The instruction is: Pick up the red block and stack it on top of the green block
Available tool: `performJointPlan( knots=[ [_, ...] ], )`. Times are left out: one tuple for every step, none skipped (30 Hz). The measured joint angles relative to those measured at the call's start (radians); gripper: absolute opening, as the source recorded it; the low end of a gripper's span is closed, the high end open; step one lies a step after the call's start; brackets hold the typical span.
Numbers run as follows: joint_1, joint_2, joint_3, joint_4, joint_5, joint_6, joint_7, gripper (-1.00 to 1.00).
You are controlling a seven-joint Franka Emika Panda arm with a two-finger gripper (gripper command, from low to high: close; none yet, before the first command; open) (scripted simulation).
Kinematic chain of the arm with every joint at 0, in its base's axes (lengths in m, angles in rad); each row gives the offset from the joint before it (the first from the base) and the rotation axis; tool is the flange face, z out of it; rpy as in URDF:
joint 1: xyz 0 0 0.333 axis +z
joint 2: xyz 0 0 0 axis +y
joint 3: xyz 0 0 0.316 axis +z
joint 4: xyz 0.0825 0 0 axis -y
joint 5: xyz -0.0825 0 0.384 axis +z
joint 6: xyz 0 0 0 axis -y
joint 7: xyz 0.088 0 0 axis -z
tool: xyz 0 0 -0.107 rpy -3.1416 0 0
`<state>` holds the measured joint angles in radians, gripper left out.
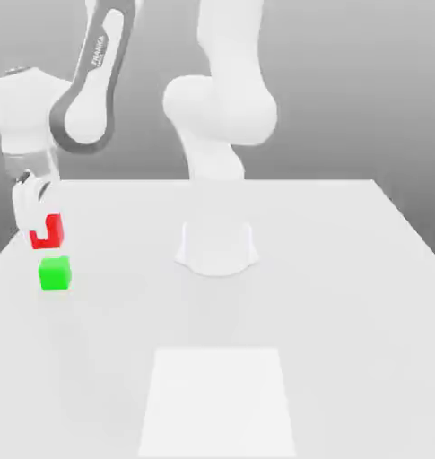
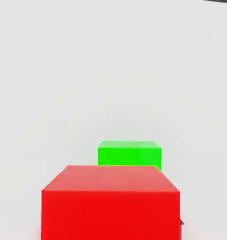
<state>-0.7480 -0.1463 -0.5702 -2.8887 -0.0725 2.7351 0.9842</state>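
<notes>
At the exterior view's left edge, above the flat white table (image 1: 346,269): white two-finger gripper (image 1: 37,220) hanging from the bent white arm (image 1: 91,90), pointing downward, clamped on the small matte bright red cube (image 1: 48,233), one white finger covering part of its face so that the red reads as a notched shape. Held clear of the table, not resting on anything. Directly below and a shade toward the exterior view's right, the small matte bright green cube (image 1: 55,273), sitting on the table, a thin gap of white visible between its top and the red cube's underside; near, not touching. Well apart, toward the table's middle, the arm's white base, and a paler rectangle on the surface nearer the camera. From the hand view: red cube (image 2: 110,204) large and close, gripped in front of the lens, its top face and front face plain; green cube (image 2: 129,152) beyond it, partly overlapped by the red one's far edge and offset slightly to one side. Judged from both views, carry nearly finished and alignment close but not exact: a small sideways correction toward the green cube's centre, then a short straight descent before letting go. Both cubes equal-sided, so no long axis to match, only faces to keep square. Main risk, an off-centre release tipping the red cube off the edge.
</notes>
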Motion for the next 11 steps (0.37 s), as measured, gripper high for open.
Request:
performJointPlan(
  knots=[
    [0.014, 0.018, -0.006, 0.001, 0.032, 0.014, -0.022, -1.0],
    [0.026, 0.037, -0.01, 0.002, 0.063, 0.029, -0.044, -1.0],
    [0.037, 0.056, -0.013, 0.003, 0.094, 0.044, -0.065, -1.0],
    [0.046, 0.074, -0.014, 0.004, 0.123, 0.06, -0.086, -1.0],
    [0.055, 0.092, -0.014, 0.004, 0.15, 0.076, -0.105, -1.0],
    [0.061, 0.11, -0.014, 0.004, 0.175, 0.093, -0.122, -1.0],
    [0.067, 0.128, -0.013, 0.004, 0.197, 0.11, -0.138, -1.0],
    [0.078, 0.145, -0.018, 0.004, 0.216, 0.128, -0.151, -1.0],
    [0.079, 0.162, -0.014, 0.003, 0.231, 0.146, -0.161, -1.0],
    [0.077, 0.178, -0.013, 0.002, 0.24, 0.165, -0.168, -1.0],
    [0.076, 0.194, -0.012, 0.0, 0.243, 0.185, -0.169, -1.0]
  ],
)
